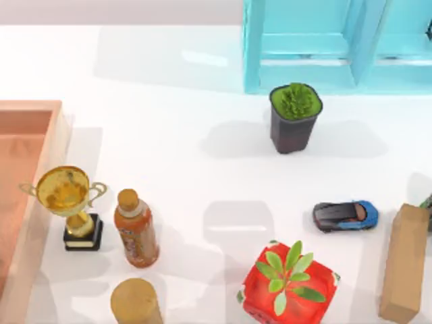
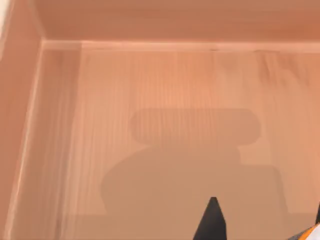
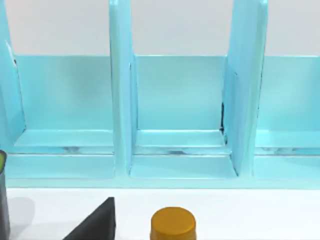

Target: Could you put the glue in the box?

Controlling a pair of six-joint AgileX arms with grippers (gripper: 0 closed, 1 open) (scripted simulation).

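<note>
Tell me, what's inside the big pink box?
The left wrist view looks down into the box: bare pink floor with a shadow on it. A dark finger and a sliver of orange and white at the edge could be the glue, but that's too hidden to tell.

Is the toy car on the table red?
No: in the top view the toy car has a blue body with a dark front, lying at the table's right beside the tan carton.
</note>
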